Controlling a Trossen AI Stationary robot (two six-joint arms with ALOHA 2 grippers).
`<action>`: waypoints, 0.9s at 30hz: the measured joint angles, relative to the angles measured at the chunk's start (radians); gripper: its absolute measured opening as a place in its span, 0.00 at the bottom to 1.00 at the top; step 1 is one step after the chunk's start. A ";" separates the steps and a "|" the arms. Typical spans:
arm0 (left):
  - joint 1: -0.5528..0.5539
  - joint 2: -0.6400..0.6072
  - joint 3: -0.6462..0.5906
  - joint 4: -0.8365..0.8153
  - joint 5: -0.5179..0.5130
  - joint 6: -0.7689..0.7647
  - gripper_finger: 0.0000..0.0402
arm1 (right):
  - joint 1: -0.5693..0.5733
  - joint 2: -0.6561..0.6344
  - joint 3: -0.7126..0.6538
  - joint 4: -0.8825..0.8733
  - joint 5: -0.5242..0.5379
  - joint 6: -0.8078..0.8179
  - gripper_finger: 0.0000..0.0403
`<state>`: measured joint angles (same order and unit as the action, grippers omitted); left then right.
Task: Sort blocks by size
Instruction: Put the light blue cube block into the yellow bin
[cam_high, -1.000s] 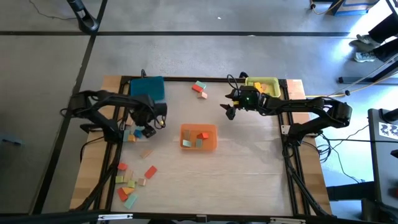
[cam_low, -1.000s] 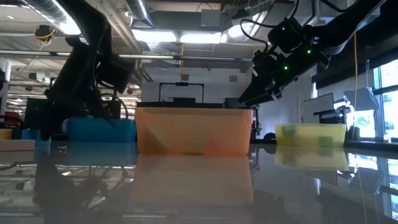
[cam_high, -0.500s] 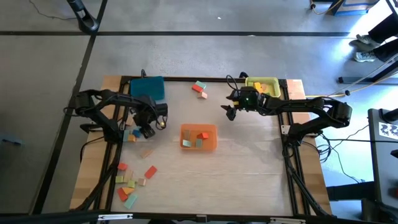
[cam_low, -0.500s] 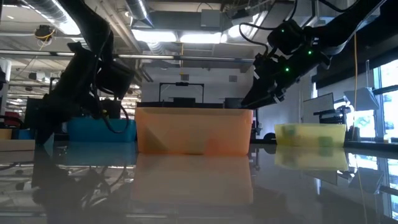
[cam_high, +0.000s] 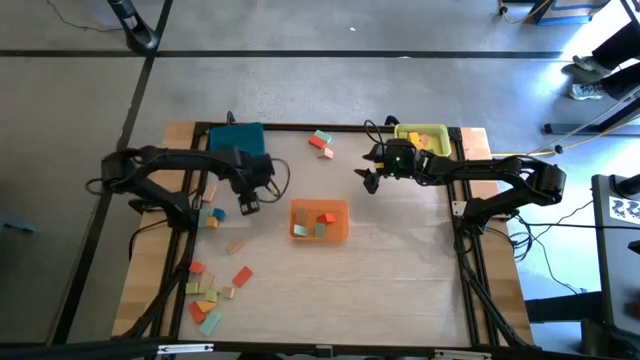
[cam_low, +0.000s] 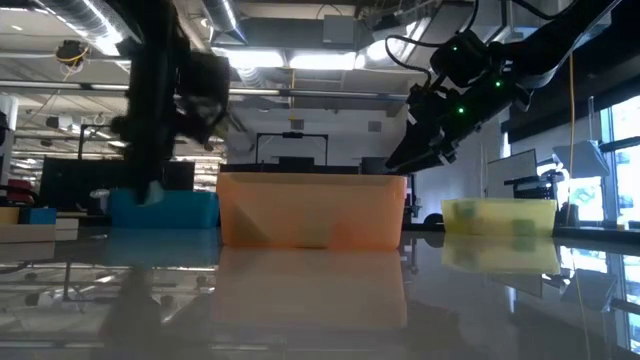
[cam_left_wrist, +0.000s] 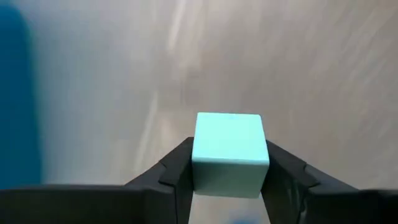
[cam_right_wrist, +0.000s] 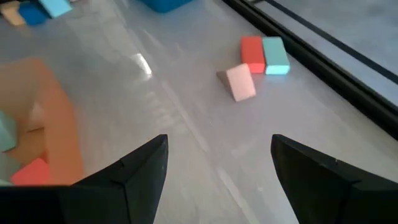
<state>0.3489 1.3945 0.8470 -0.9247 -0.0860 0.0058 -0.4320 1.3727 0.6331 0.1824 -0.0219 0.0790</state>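
Observation:
A light blue cube block (cam_left_wrist: 228, 146) sits between the fingers of my left gripper (cam_left_wrist: 229, 164), which hangs over the table between the blue tray (cam_high: 238, 141) and the orange tray (cam_high: 342, 233). Other blocks lie on the tabletop: a few (cam_high: 210, 215) beside the left gripper, a cluster (cam_high: 210, 295) at the near left, and three (cam_right_wrist: 256, 62) at the far middle. The orange tray holds several blocks (cam_high: 318, 222). My right gripper (cam_right_wrist: 219, 147) hovers open above the table by the yellow tray (cam_high: 424, 131), holding nothing. My left gripper pinches the light blue cube by two opposite side faces (cam_left_wrist: 198, 163) between its two fingers. The fingers point down from above. The cube sits level in the hold, lifted clear of the table.
The blue tray stands at the far left, the orange tray in the middle, and the yellow tray at the far right with blocks in it. Bare tabletop lies in front of the orange tray and toward the near right.
My left gripper has risen from the blocks near the blue tray, turned about its own axis, and shifted a little toward the orange tray, carrying the light blue cube up off the table.

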 joint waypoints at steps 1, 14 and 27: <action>0.000 -0.025 0.004 0.039 0.000 0.012 0.33 | 0.000 0.000 0.000 0.008 -0.008 -0.006 0.70; 0.010 -0.185 0.005 0.697 0.216 0.115 0.34 | 0.088 0.000 0.000 0.387 -0.117 -0.364 0.70; 0.006 -0.059 0.004 1.107 0.434 -0.102 0.35 | 0.273 0.000 0.082 0.474 0.091 -0.984 0.70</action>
<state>0.3547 1.3351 0.8509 0.1819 0.3483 -0.0959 -0.1591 1.3727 0.7151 0.6567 0.0692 -0.9052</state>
